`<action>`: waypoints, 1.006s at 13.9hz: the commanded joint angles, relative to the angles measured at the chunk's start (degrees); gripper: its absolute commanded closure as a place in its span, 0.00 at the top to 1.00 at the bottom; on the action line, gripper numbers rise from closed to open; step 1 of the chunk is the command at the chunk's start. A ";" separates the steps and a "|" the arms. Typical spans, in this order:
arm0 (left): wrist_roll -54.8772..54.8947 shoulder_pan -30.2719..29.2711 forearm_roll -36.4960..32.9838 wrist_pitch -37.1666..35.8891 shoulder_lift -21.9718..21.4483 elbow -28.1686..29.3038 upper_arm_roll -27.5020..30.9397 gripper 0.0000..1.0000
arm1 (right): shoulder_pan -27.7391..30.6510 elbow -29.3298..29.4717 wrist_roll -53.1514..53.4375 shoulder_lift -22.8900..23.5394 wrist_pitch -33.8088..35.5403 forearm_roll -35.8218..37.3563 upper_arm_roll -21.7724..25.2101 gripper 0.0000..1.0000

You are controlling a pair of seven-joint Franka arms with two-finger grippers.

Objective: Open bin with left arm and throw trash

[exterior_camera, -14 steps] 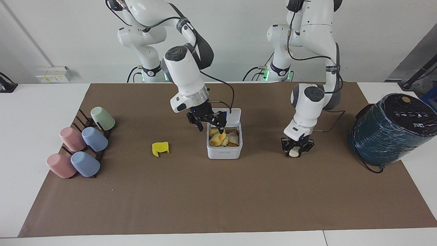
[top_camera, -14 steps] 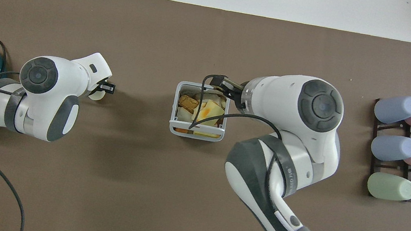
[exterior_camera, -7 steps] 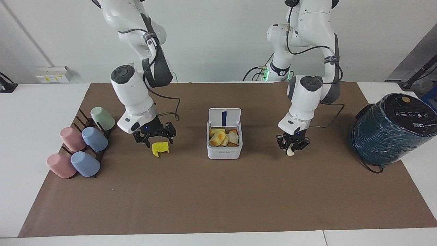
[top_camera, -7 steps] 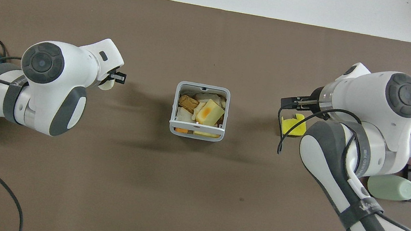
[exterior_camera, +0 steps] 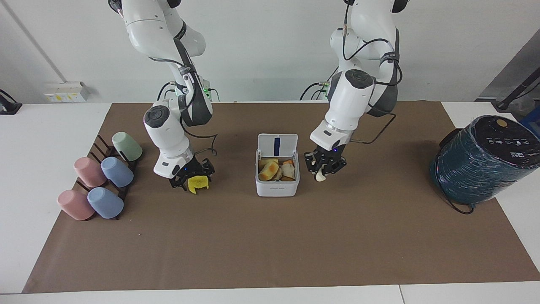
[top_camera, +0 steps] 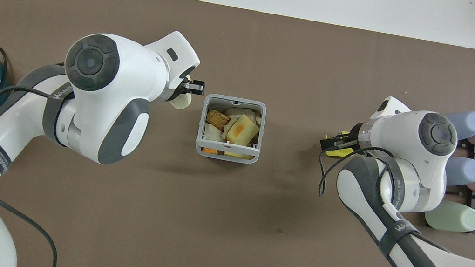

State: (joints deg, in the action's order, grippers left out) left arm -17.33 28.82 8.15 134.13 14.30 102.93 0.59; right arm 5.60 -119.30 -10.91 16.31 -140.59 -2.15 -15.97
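The white bin (exterior_camera: 277, 185) stands mid-table with its lid (exterior_camera: 277, 145) hinged upright; it also shows in the overhead view (top_camera: 202, 123). Inside it lie a pale orange-yellow chunk (exterior_camera: 270, 171) and other scraps. My left gripper (exterior_camera: 325, 169) is shut on the cream-white lump (exterior_camera: 321, 177) and holds it in the air just beside the bin, toward the left arm's end; the lump shows in the overhead view (top_camera: 180, 101). My right gripper (exterior_camera: 192, 179) is down at the bright yellow piece (exterior_camera: 198, 183), which lies on the mat toward the right arm's end.
A big dark-teal wrapped cylinder (exterior_camera: 481, 162) with a cable stands at the left arm's end. A dark rack (exterior_camera: 107, 152) with several pastel cups (exterior_camera: 117, 172) lies at the right arm's end, close to my right arm. The brown mat (exterior_camera: 270, 245) covers the table.
My left gripper lifted the cream lump off the mat and carried it to beside the bin. My right gripper left the bin, moved over the yellow piece and dropped down onto it.
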 commanded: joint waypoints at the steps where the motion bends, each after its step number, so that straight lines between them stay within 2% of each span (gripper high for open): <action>1: -2.27 4.03 2.92 -0.71 1.08 -1.33 0.73 0.02 | 1.25 -0.93 -1.13 0.13 -1.00 1.36 -0.73 0.68; 2: -2.97 5.00 3.45 -0.45 1.08 -1.24 0.73 0.09 | 1.26 -0.93 -1.04 0.13 -1.09 1.45 -0.73 0.36; 3: -3.67 5.71 3.54 -0.19 1.08 -1.15 0.73 0.41 | 1.26 -0.84 -0.95 0.13 -1.09 1.45 -0.73 0.20; 4: -3.85 6.94 3.54 -0.27 1.08 -1.06 0.81 0.90 | 1.26 -0.93 -0.78 0.13 -1.26 1.45 -0.73 0.06; 5: -3.94 7.03 3.54 -0.53 1.08 -1.06 0.90 1.00 | 1.34 -1.02 -0.60 0.30 -1.79 1.45 -0.73 0.00; 8: -3.77 6.86 3.19 -1.32 0.38 -1.33 0.99 1.00 | 2.57 -2.34 -0.34 0.39 -4.16 1.45 -0.73 0.00; 11: -3.51 5.98 2.93 -3.25 -1.38 -1.06 1.69 1.00 | 2.75 -1.73 0.36 -0.04 -2.68 1.36 -0.82 0.00; 12: -3.07 4.85 2.14 -5.35 -2.34 -0.98 2.13 1.00 | 2.75 -0.42 1.93 -0.48 -0.15 1.27 -0.91 0.00; 14: -1.32 1.69 -4.16 -11.84 -3.84 -0.89 2.40 1.00 | 1.88 5.72 7.63 -2.15 8.80 0.40 -1.08 0.00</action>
State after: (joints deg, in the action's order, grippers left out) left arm -20.32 33.24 8.01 128.04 12.64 101.88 2.89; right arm 7.25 -118.53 -8.14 16.10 -139.02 -2.10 -16.09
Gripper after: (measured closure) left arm 0.000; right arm 0.982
